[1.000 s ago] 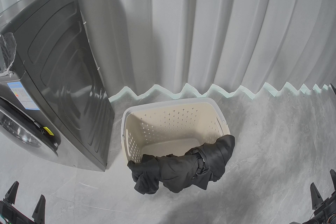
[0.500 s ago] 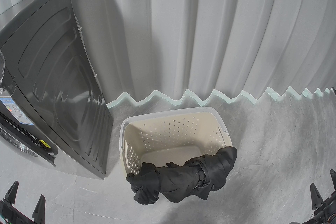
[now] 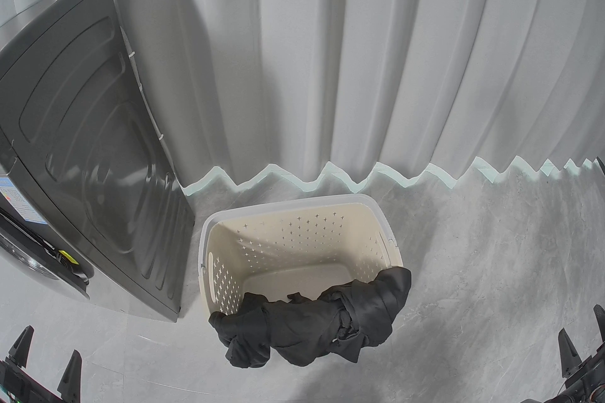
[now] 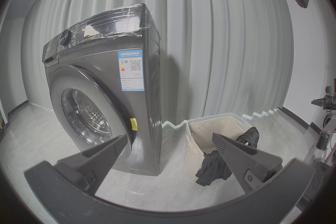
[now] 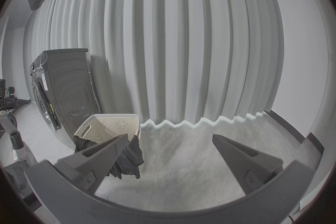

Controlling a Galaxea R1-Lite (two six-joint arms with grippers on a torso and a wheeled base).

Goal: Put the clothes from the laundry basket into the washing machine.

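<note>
A cream perforated laundry basket (image 3: 296, 234) (image 4: 206, 128) (image 5: 105, 126) stands on the floor beside the grey washing machine (image 3: 82, 158) (image 4: 105, 95) (image 5: 63, 84). Dark clothes (image 3: 309, 322) (image 4: 213, 168) (image 5: 129, 158) hang over the basket's near rim. The machine's round door looks closed, with the drum visible through its glass. My left gripper (image 3: 44, 360) (image 4: 169, 146) is open, low at the near left, well short of the basket. My right gripper (image 3: 583, 338) (image 5: 169, 146) is open at the near right, with nothing between its fingers.
A white pleated curtain (image 3: 378, 45) hangs behind the basket and machine down to the floor. Bare grey marble-look floor (image 3: 504, 272) spreads to the right of the basket and in front of it.
The whole head picture has shifted: the basket and machine sit further left and lower, so the camera has moved. Both grippers have moved level with the floor and stay open.
</note>
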